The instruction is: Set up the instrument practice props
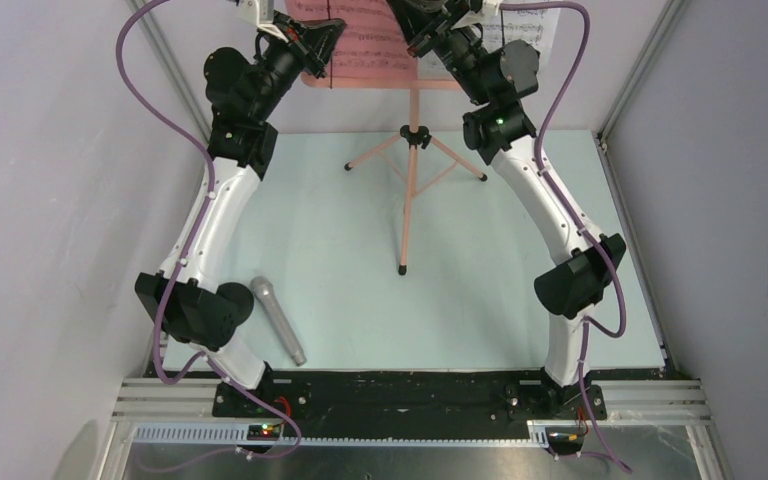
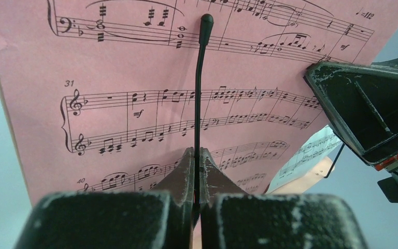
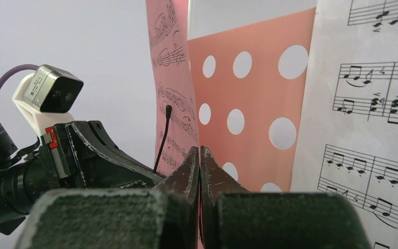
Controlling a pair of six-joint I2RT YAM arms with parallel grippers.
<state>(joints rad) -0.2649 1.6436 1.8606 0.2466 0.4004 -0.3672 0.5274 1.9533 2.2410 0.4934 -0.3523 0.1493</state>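
Main hazard: the music stand (image 1: 409,190) is a light tripod, and both arms act on its top, so a sideways or outward pull would probably tip it or turn it on the table (image 1: 480,300). Second hazard: the left pincer (image 2: 197,153) is pressed together on the thin black wire clip (image 2: 197,114), which stands upright in front of the pink page (image 2: 109,62). If the wire is let go abruptly it may spring back, creasing the page or knocking it off the desk (image 3: 259,93). Third hazard: the right pincer (image 3: 199,153) is also pressed together and appears to pinch the right edge of the pink page. Opposing motion of the two arms could tear or buckle the paper. Positions: the pink page rests against the desk directly behind the left pincer, with the right pincer at its right margin. The white page (image 3: 373,129) lies on the desk just to the right of the right pincer and is not gripped. The microphone (image 1: 278,320) lies flat on the table near the left arm's base, well apart from both pincers. No microphone stand is visible in any view.
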